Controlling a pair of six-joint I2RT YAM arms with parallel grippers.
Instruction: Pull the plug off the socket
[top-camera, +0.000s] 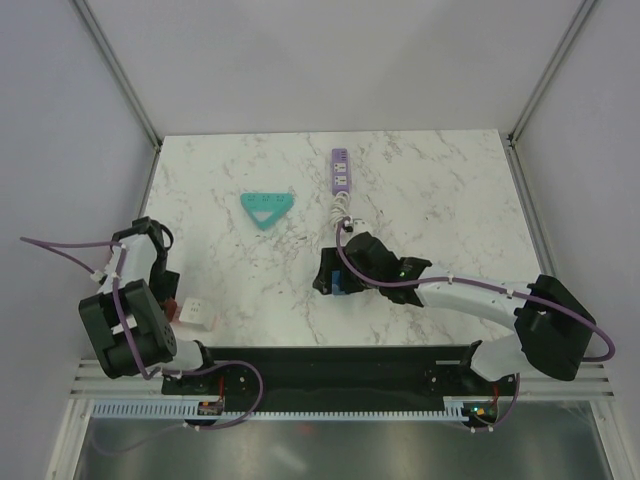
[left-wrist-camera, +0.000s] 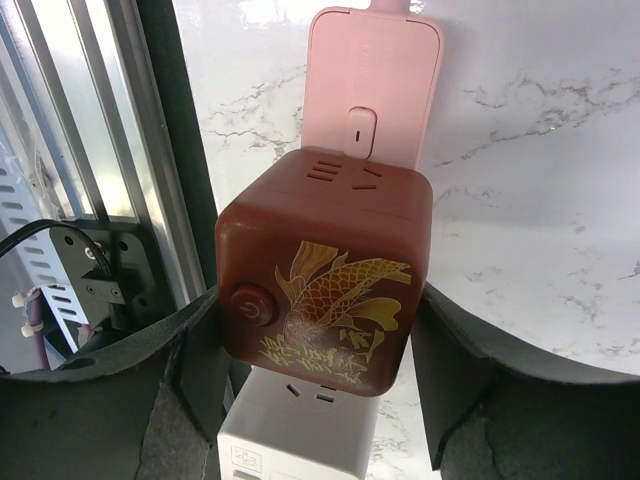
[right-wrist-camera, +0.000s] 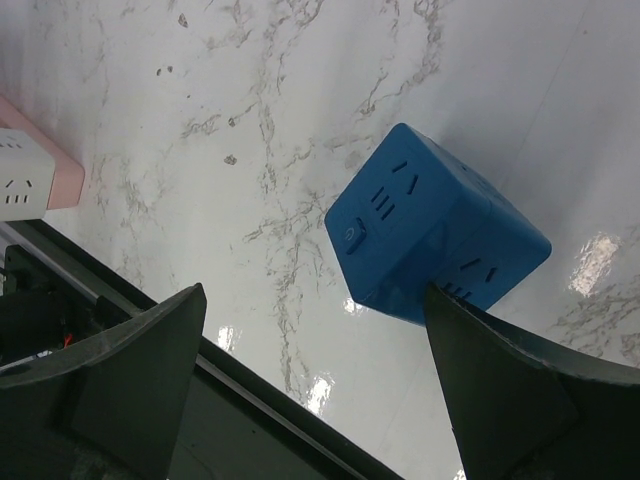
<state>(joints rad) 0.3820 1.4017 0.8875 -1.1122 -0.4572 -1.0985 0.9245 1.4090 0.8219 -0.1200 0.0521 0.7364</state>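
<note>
Though set close against both flat sides of the maroon cube (left-wrist-camera: 325, 280), no sure clamp to read from the left fingers (left-wrist-camera: 150, 400): roughly three-quarters open, pads at or just off the cube's walls, so held or merely bracketed, unclear. Squared up across the plain sides, probably to squeeze without covering the round button or the outlet slots on top. Pink strip (left-wrist-camera: 375, 70) lying flat just beyond the cube, white cube (left-wrist-camera: 290, 440) just this side of it, all at the near left edge of the surface (left-wrist-camera: 540, 180); plugged together or only bunched, impossible to say.

Further right, a teal triangle (top-camera: 266, 208), alone and well apart from both arms.

Then the task's socket, the purple power strip (top-camera: 341, 170), lying lengthwise at the far middle, white cord (top-camera: 345, 215) coiled at its near end. Too small from above to make out any plug on it, and neither arm gripping it. Pulling not yet begun there, by the look of it.

On the right, right fingers (right-wrist-camera: 110, 380) spread wide, gripping nothing, hanging over the blue cube (right-wrist-camera: 430, 235) with one finger touching or just beside its lower corner. Likely lined up to straddle that cube and pin it down.
</note>
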